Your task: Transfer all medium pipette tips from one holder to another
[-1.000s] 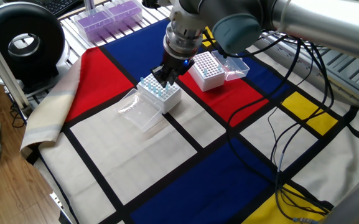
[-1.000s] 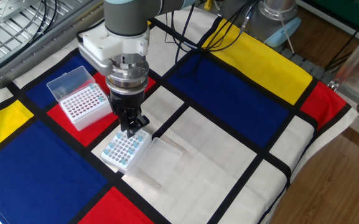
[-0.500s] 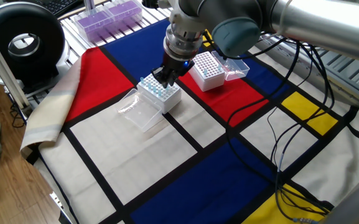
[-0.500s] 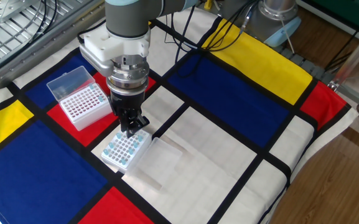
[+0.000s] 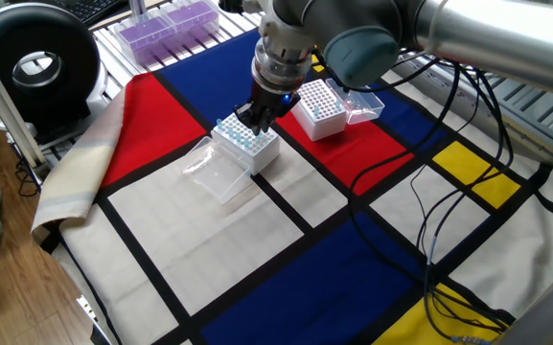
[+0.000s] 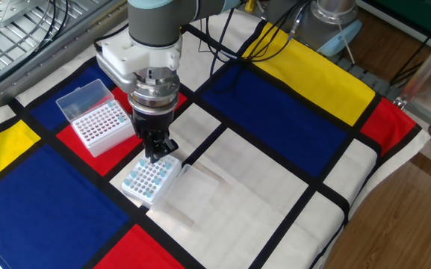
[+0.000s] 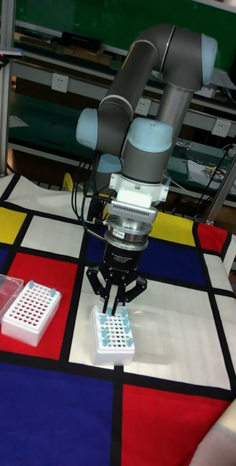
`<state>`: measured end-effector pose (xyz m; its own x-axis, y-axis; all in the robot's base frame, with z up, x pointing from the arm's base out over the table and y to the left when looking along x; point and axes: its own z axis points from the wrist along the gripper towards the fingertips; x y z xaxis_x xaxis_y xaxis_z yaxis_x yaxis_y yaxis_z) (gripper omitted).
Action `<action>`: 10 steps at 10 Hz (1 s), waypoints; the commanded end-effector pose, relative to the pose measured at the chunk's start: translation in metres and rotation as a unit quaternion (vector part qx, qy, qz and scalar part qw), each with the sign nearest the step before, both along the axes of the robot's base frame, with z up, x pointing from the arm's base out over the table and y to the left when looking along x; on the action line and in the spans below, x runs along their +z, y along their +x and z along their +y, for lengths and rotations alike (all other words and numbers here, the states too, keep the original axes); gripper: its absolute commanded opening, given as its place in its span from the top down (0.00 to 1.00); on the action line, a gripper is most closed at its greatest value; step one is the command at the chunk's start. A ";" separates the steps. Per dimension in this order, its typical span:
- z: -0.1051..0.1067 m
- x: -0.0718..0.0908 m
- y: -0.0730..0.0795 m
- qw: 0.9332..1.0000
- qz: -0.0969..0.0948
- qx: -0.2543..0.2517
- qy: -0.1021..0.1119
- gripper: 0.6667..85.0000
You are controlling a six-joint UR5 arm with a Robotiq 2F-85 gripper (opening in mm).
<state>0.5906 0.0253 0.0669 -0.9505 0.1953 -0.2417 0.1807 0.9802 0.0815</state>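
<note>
Medium pipette tips (image 7: 103, 336) standing in the white rack (image 7: 112, 351) right under the gripper (image 7: 114, 314); fingers nearly closed, grip uncertain. Risking a tilted, snagging neighbour. Farther off, waiting: second holder (image 7: 29, 317), almost empty.

A cloth (image 6: 275, 172) of red, blue, yellow and white blocks with black lines covers the table, carrying two white racks (image 6: 149, 181) (image 6: 100, 127), one bearing light-blue-topped medium pipette tips (image 7: 112, 333).

Two high fixed cameras face the table (image 5: 209, 249) from opposite sides; the tall one looks down at a slant
</note>
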 end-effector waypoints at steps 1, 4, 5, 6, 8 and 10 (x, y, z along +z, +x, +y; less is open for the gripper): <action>0.002 0.003 0.003 1.000 0.000 -0.012 0.004 0.75; 0.011 0.009 0.004 1.000 0.001 -0.029 0.008 0.76; 0.013 0.010 0.004 1.000 0.001 -0.030 0.007 0.76; 0.013 0.009 0.004 1.000 0.001 -0.029 0.007 0.77; 0.013 0.007 0.007 1.000 -0.003 -0.022 0.007 0.77; 0.014 0.006 0.008 1.000 -0.006 -0.017 0.008 0.77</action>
